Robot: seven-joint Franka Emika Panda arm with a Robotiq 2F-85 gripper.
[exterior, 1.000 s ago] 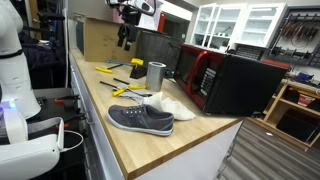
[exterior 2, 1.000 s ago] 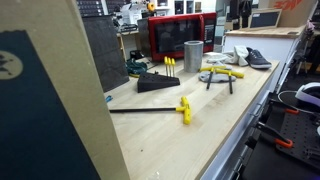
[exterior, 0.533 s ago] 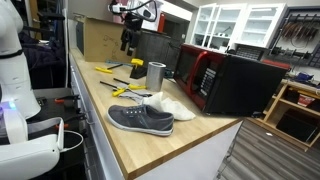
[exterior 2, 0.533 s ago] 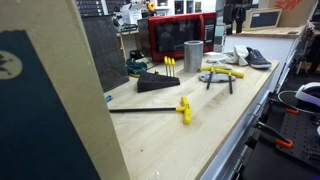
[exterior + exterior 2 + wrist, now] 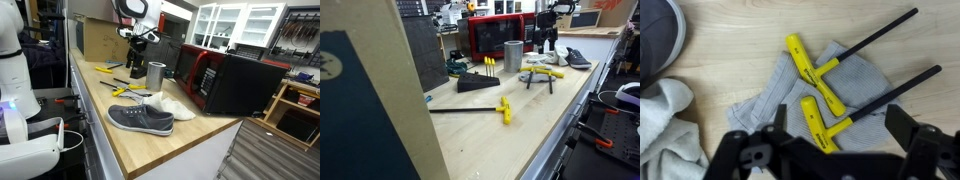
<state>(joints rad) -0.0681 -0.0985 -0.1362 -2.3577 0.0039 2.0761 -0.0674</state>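
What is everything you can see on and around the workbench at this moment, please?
T-handle wrenches: two, yellow handles and black shafts, lying on the grey cloth under the gripper.
grey cloth: one, grey, flat on the bench.
lone T-handle wrench: one, yellow and black, apart on bare wood.
shoe: one, grey with a pale sole, next to the white cloth.
white cloth: one, white, crumpled.
metal cup: one, silver, upright.
microwave: one, black with a red front, at the back of the bench.
tool stand: one, black, holding yellow-handled tools.
workbench: one, light wood.
gripper: one, black, open, empty, above the wrenches.
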